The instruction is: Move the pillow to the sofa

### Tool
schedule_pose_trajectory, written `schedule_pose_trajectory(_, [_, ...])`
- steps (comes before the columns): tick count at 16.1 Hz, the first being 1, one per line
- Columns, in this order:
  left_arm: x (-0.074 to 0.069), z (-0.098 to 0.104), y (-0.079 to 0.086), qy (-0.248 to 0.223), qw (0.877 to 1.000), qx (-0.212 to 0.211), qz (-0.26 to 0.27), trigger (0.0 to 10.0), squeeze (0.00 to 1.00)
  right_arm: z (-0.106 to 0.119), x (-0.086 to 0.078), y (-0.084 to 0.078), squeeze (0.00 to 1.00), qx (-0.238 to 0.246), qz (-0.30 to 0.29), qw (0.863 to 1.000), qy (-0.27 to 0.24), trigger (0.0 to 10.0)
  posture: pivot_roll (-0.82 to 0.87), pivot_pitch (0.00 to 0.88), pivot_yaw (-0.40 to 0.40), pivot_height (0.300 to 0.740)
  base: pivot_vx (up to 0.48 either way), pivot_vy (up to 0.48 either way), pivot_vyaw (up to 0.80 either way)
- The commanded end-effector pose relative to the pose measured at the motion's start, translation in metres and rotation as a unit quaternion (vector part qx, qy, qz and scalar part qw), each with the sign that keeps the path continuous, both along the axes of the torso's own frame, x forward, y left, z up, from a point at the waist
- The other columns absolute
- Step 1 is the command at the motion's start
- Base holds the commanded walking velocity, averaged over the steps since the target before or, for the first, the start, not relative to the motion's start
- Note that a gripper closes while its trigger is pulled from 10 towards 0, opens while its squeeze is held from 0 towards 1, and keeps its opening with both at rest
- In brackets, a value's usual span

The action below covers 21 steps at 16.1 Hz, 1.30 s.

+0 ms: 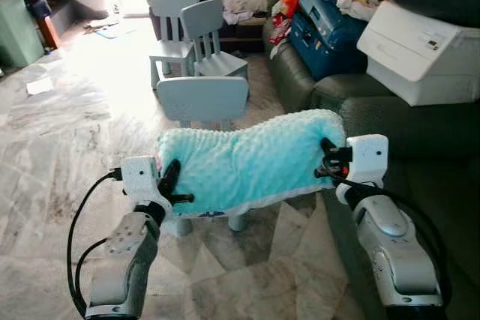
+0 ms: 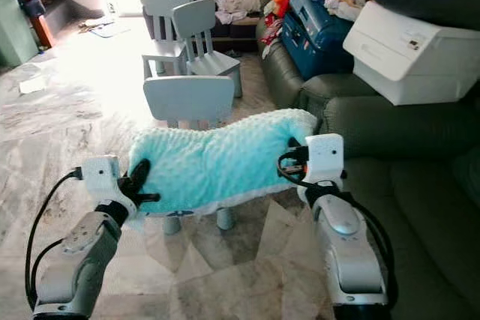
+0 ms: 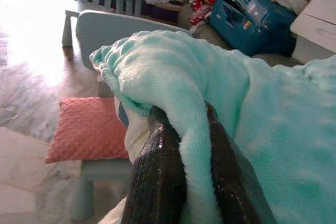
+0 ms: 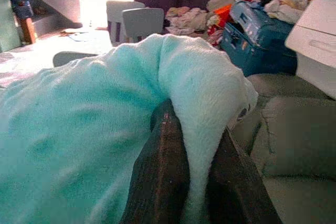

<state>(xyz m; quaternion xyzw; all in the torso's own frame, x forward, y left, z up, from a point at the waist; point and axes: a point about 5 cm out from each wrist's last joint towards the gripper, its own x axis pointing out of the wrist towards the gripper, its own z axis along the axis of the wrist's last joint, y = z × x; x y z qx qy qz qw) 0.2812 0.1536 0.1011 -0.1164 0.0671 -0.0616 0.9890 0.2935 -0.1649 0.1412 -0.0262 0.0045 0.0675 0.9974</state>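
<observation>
Marble floor stretched ahead of us toward a bright doorway, with small pale blue chairs (image 1: 202, 99) standing in front and a dark green sofa (image 1: 420, 133) running along our right side, its far cushions piled with a blue suitcase (image 1: 330, 31), a white storage box and loose clothes. We held the fluffy turquoise pillow (image 1: 251, 159) off the floor, stretched between both arms above a chair seat, its long axis running crosswise from our left to our right. Our left gripper (image 1: 171, 185) was pinched tight on the pillow's left end, the fabric bunched between its fingers (image 3: 157, 182), and our right gripper (image 1: 328, 157) was clamped the same way on the right end. A pink cushion (image 3: 89, 129) lay on the chair seat under the pillow. The sofa lay to the right of the pillow, its nearer seat bare, and the right arm was the nearer one, so we judged the carry would have to swing rightward.
</observation>
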Motion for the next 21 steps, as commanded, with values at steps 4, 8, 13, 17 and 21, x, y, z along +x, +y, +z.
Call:
schedule_pose_trajectory(4, [0.0015, 0.0011, -0.0008, -0.001, 1.0, 0.002, -0.003, 10.0, 0.0, 0.005, 0.0002, -0.0031, 0.0, -0.005, -0.002, 1.0, -0.011, 10.0, -0.16, 0.0, -0.007, 0.74, -0.288, 0.0, 0.0])
schedule_pose_trajectory(8, [0.0006, 0.0007, -0.0013, 0.001, 1.0, 0.001, -0.004, 10.0, 0.0, 0.0051, -0.0004, -0.0034, 0.0, -0.005, -0.003, 1.0, -0.011, 10.0, -0.16, 0.0, -0.005, 0.74, -0.33, 0.0, 0.0])
schedule_pose_trajectory(13, [0.0006, 0.0003, -0.001, 0.002, 1.0, 0.001, -0.004, 10.0, 0.0, 0.005, -0.0001, -0.0032, 0.0, -0.006, -0.002, 1.0, -0.01, 10.0, -0.15, 0.0, -0.009, 0.74, -0.329, 0.0, 0.0])
schedule_pose_trajectory(17, [0.0008, -0.0002, -0.0013, 0.002, 1.0, 0.001, -0.005, 10.0, 0.0, 0.0059, 0.0014, -0.0026, 0.0, -0.006, 0.0, 1.0, -0.012, 10.0, -0.15, 0.0, -0.011, 0.74, -0.328, 0.0, 0.0])
schedule_pose_trajectory(21, [0.0014, 0.0005, -0.0015, 0.0, 1.0, 0.001, -0.006, 10.0, 0.0, 0.0064, 0.0023, -0.0027, 0.0, -0.008, 0.0, 1.0, -0.013, 10.0, -0.15, 0.0, -0.011, 0.74, -0.328, 0.0, 0.0])
